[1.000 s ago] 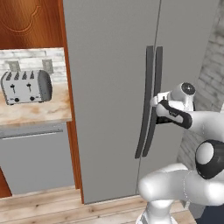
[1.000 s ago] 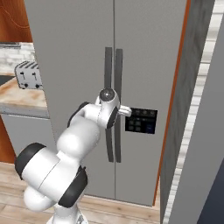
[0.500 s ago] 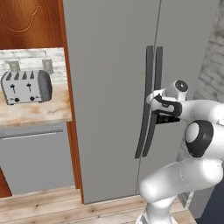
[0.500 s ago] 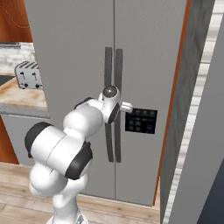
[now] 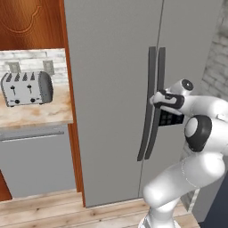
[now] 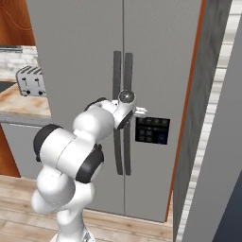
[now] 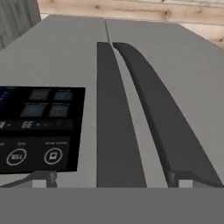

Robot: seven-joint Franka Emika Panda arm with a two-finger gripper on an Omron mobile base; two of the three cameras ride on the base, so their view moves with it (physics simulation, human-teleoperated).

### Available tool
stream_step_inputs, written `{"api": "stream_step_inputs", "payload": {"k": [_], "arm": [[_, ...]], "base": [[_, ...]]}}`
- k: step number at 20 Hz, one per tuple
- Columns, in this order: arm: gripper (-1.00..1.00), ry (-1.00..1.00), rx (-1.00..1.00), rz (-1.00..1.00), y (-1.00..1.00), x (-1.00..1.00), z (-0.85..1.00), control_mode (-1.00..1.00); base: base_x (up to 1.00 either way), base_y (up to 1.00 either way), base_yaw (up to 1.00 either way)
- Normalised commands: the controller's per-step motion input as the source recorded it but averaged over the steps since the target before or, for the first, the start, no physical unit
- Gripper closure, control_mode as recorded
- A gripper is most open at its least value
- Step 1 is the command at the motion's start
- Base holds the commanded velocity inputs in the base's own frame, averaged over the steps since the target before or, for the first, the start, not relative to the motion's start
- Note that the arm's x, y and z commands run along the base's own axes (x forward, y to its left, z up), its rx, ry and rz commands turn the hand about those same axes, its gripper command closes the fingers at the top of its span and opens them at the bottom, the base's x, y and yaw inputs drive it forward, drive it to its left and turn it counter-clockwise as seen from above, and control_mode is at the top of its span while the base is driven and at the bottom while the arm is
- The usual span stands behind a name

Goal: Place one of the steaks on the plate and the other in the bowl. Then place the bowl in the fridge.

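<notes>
Grey two-door fridge [image 5: 116, 89] standing shut, both doors flush, directly ahead of the arm. Two long black vertical handles [image 5: 153, 102] running side by side along the seam between the doors. Gripper [image 5: 156, 99] raised to about mid-height of those handles, right at them, seen in the left base view pressed close against the right-hand one; whether it touches cannot be told. In the right base view, gripper [image 6: 138, 112] just past the handles [image 6: 122, 113], beside the upper left corner of the black control panel [image 6: 152, 131] on the right door. Jaws spread wide, holding nothing. In the hand view, fridge front [image 7: 57, 52] close up, the two dark handles [image 7: 131, 122] running away up the middle and fingertips [image 7: 43, 180] showing at the bottom, one under the panel [image 7: 39, 129], the other at the near edge of the handle farther from the panel, so only the handle nearer the panel lies between the tips.

To the left of the fridge, a wooden side wall, then a counter [image 5: 33, 116] carrying a silver four-slot toaster [image 5: 26, 88] near its back edge; same toaster [image 6: 30, 80] at the left edge of the right base view. Plank floor [image 5: 44, 207] below.
</notes>
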Motion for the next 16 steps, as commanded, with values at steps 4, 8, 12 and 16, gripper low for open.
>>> {"api": "stream_step_inputs", "payload": {"k": [4, 8, 12, 16], "arm": [[-1.00, 0.00, 0.00, 0.11, 0.00, 0.36, -0.04, -1.00], [-1.00, -0.06, 0.00, 0.12, 0.11, 0.11, -0.11, -1.00], [1.00, -0.14, 0.00, 0.09, 0.34, 0.09, -0.09, -1.00], [1.00, -0.15, 0.00, 0.09, 0.15, 0.05, 0.00, -1.00]], "base": [[0.00, 0.00, 0.00], [0.00, 0.00, 0.00], [0.00, 0.00, 0.00], [0.00, 0.00, 0.00]]}}
